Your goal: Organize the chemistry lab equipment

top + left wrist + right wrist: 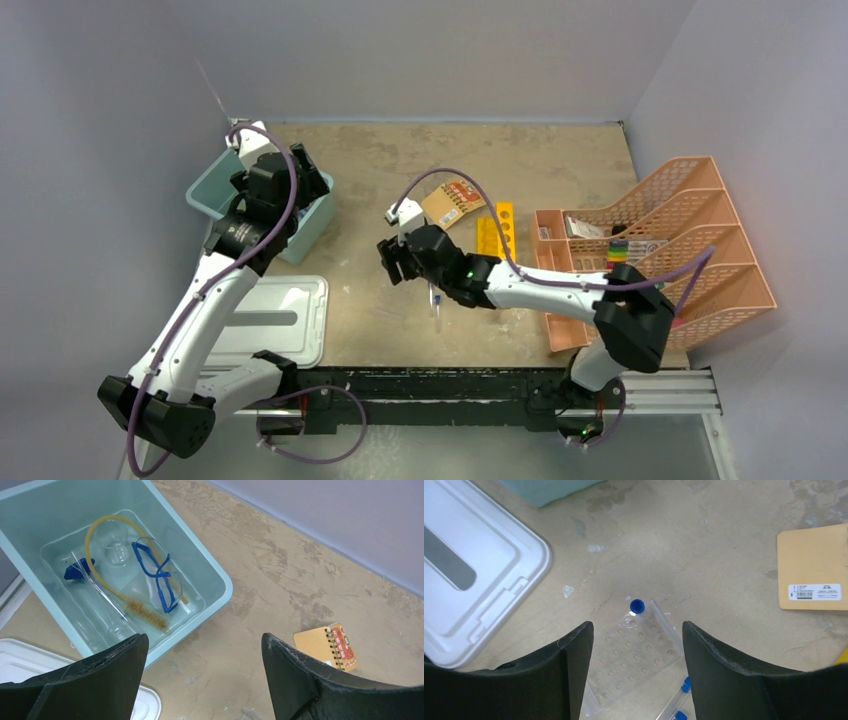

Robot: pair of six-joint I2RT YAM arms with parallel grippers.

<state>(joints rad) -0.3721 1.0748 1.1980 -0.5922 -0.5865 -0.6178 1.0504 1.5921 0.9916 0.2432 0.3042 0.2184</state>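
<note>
- While the teal bin [202, 552] at the far left of the bench [400, 150] already holds a share of the gear, the sorting looks only partly done.
- In the bin lie a brush [147, 616], blue-framed goggles [160, 575], a yellow hose [92, 530] and a glass beaker [112, 542], with some clear glassware beside them that is hard to make out.
- The left pincer [202, 647] hovers above the bin's right end with its fingers spread wide and nothing between them.
- The clear tube rack [634, 652] lies on the bench near the middle, directly under the right pincer [635, 630], whose fingers are apart and empty.
- One blue-capped tube [637, 606] stands at the rack's far edge. The other holes in view look vacant, so filling the rack has, by my reading, barely begun.
- The loose tubes [679, 705] lie flat on the bench just beside the rack's near right edge. At least two blue caps show, and these probably belong in the rack next.
- The yellow racks [497, 230] sit side by side right of centre, out on the bench and apart from the bin. Whether they are meant to go in it, I cannot say.
- A notebook [455, 200] lies just behind them, and the pink organiser [690, 250] stands at the right edge.
- The white lid [285, 320] rests on the bench in front of the bin, so the bin is not yet closed.
- I see no dish or bag clearly enough to place them.
</note>
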